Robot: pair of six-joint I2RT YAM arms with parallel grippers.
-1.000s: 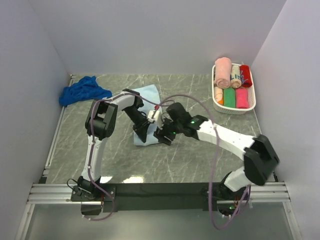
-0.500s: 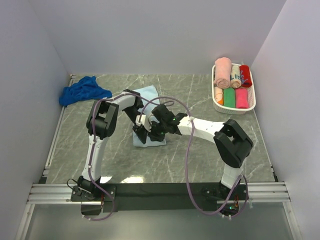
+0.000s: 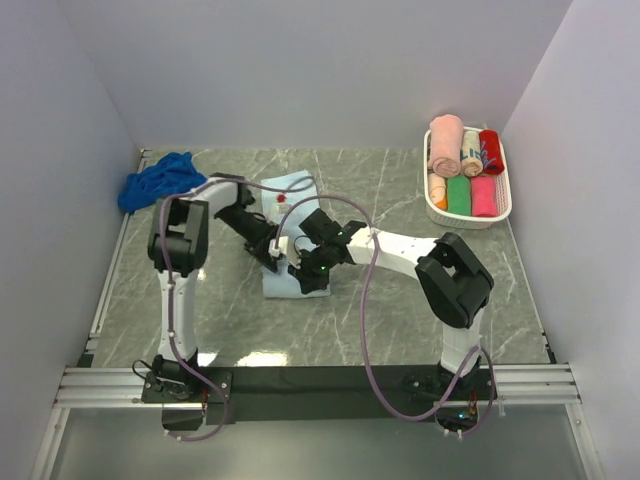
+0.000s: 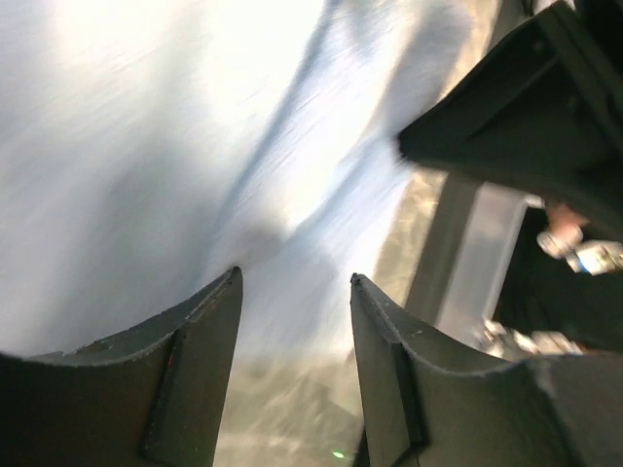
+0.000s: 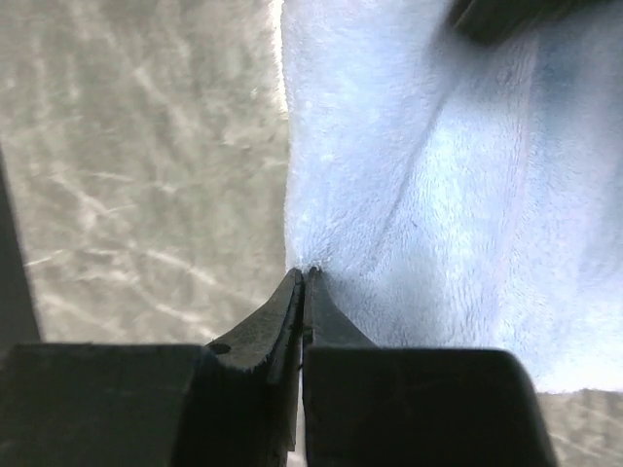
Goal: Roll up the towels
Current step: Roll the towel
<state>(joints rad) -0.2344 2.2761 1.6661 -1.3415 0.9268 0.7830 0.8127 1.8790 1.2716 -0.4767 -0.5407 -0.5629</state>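
1. Pinching an edge of the pale towel (image 5: 419,195), the right hand (image 5: 304,277) has its fingers together on a small pucker of cloth.
2. Left hand (image 4: 294,282) hovers over the same towel, fingers apart, holding nothing.
3. Pale towel lies mid-desk (image 3: 400,300), mostly flat under both hands; no roll is visible.
4. Dark towel (image 3: 165,180) sits crumpled in the far left corner, well apart from both hands.
5. Basket (image 3: 465,222), far right, holds rolled towels of other colours.
6. Progress appears late: both towels remain to be rolled.
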